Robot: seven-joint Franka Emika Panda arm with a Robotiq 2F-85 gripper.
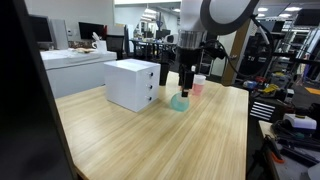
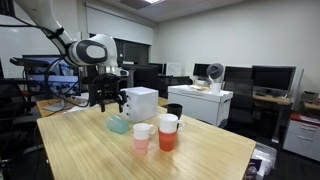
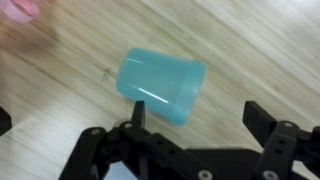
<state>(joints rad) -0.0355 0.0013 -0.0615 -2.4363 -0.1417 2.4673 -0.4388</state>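
You are holding the gripper (image 3: 197, 118) released, fingers (image 3: 140, 112) spread apart, while the blue cup (image 3: 160, 85) is lying sideways on the table (image 3: 260, 45) just ahead of them, ungripped.

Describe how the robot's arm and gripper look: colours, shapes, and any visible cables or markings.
The arm has white, rounded shells with dark joint sections. The gripper is black and blocky, with two angular fingers. Any markings are too small to read.
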